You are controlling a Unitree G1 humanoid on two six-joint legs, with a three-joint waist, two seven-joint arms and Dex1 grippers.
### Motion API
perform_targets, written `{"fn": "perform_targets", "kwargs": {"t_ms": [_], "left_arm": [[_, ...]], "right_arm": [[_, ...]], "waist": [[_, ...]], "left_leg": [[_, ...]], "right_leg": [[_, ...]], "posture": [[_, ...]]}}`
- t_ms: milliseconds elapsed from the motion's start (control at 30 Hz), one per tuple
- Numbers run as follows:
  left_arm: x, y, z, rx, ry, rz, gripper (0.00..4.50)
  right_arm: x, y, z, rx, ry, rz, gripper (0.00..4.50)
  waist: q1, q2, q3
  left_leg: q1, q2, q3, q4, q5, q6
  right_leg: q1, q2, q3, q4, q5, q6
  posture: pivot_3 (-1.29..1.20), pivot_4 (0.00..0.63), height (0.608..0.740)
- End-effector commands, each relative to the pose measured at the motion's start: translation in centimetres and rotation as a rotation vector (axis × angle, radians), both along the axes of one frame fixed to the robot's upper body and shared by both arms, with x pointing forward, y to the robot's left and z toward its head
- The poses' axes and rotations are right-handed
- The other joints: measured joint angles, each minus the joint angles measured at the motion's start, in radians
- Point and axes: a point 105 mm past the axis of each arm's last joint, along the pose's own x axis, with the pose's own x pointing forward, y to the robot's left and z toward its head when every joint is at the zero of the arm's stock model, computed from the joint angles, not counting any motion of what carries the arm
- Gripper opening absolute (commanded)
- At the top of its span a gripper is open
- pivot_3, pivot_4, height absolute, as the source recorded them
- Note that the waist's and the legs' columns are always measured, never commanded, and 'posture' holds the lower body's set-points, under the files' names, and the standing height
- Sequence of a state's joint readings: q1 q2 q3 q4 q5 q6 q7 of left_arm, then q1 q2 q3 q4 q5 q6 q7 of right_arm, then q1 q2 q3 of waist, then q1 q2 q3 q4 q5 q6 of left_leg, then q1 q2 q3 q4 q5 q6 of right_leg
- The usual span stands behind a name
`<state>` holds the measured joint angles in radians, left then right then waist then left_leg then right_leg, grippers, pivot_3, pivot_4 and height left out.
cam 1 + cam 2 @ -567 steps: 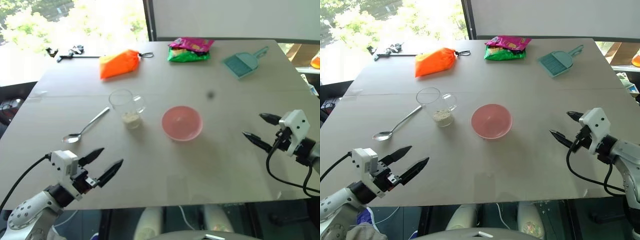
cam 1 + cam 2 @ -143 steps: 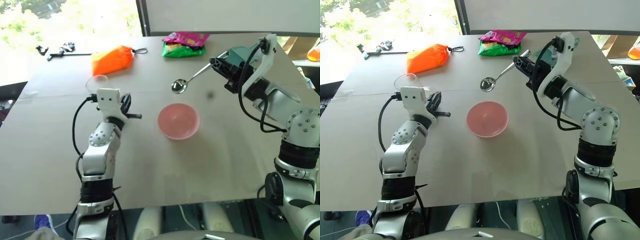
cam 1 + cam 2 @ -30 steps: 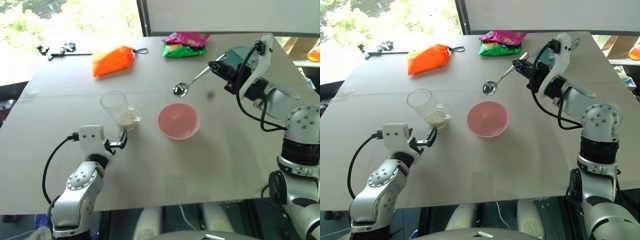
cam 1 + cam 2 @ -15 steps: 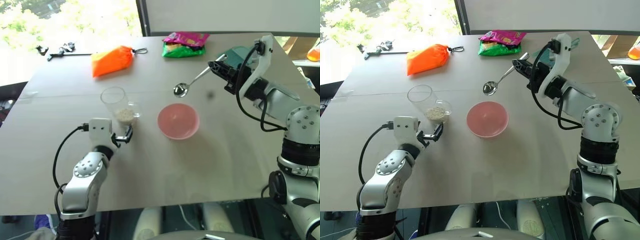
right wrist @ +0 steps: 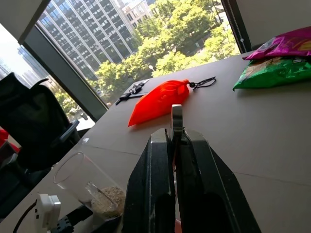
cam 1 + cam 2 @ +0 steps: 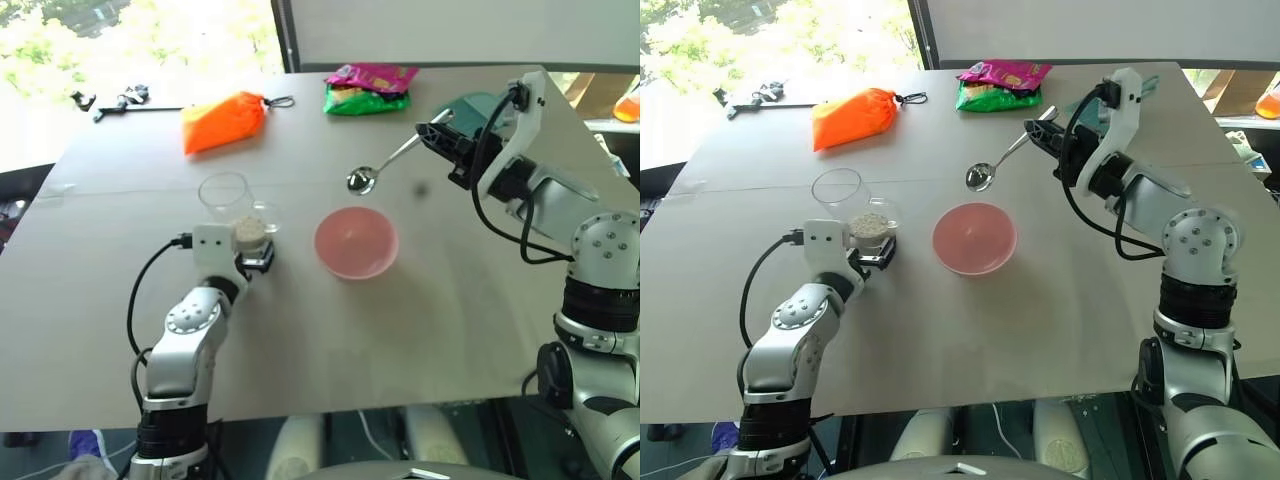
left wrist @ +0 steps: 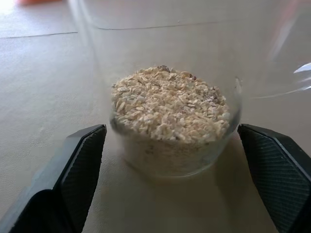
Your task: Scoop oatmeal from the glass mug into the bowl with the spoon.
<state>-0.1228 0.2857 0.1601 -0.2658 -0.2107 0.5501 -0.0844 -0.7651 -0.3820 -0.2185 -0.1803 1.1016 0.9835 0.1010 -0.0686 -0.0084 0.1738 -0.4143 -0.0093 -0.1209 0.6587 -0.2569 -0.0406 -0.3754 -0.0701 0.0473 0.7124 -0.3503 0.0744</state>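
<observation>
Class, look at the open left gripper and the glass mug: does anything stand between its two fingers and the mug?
Nothing visible does. The left gripper is open with one finger on each side of the glass mug and bare table between them.

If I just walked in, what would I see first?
Probably the shiny spoon held up in the air by the right gripper, above the far side of the pink bowl in the middle of the table. Next, the glass mug with oatmeal at its bottom, to the left of the bowl, with the open left gripper reaching around its base.
</observation>
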Motion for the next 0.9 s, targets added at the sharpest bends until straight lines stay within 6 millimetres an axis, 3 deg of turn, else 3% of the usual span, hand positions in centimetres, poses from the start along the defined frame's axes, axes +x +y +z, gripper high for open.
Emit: {"fn": "perform_targets", "kwargs": {"t_ms": [33, 333, 567, 767, 900], "left_arm": [[-0.4, 1.8, 0.2, 0.049, -0.008, 0.065, 4.46], [-0.7, 5.3, 1.4, 0.118, -0.011, 0.083, 4.46], [-1.2, 6.9, 1.7, 0.150, 0.004, 0.070, 4.46], [-3.6, 9.9, 1.3, 0.137, 0.040, 0.175, 4.46], [-5.3, 7.1, 2.5, 0.051, -0.044, 0.074, 4.46]], "right_arm": [[-0.8, 0.1, 1.3, 0.009, -0.067, 0.011, 0.00], [-0.9, 0.1, 1.2, 0.011, -0.066, 0.006, 0.00], [-0.9, 0.1, 1.2, 0.009, -0.066, 0.007, 0.00], [-0.9, 0.2, 1.1, 0.006, -0.063, 0.009, 0.00], [-0.9, 0.2, 1.0, 0.005, -0.061, 0.012, 0.00]], "waist": [[-0.001, 0.000, 0.000], [-0.002, 0.000, 0.000], [-0.001, 0.000, 0.000], [-0.004, 0.000, 0.000], [-0.001, 0.000, 0.000]], "left_leg": [[0.000, 0.000, 0.000, 0.000, 0.000, 0.000], [0.000, 0.000, 0.000, 0.000, 0.000, 0.000], [0.000, 0.000, 0.000, 0.000, 0.000, 0.000], [0.000, 0.001, 0.000, -0.001, 0.000, 0.000], [0.000, 0.000, 0.001, -0.001, 0.000, 0.000]], "right_leg": [[0.000, 0.000, 0.000, 0.000, 0.000, 0.000], [0.000, 0.000, 0.000, 0.000, 0.000, 0.000], [0.000, 0.000, 0.000, 0.000, 0.000, 0.000], [-0.001, 0.000, 0.000, 0.000, 0.000, 0.000], [-0.001, 0.000, 0.001, 0.000, 0.000, 0.000]], "posture": [[0.00, 0.150, 0.740], [0.00, 0.150, 0.740], [0.00, 0.150, 0.740], [0.00, 0.150, 0.740], [0.00, 0.150, 0.740]]}}
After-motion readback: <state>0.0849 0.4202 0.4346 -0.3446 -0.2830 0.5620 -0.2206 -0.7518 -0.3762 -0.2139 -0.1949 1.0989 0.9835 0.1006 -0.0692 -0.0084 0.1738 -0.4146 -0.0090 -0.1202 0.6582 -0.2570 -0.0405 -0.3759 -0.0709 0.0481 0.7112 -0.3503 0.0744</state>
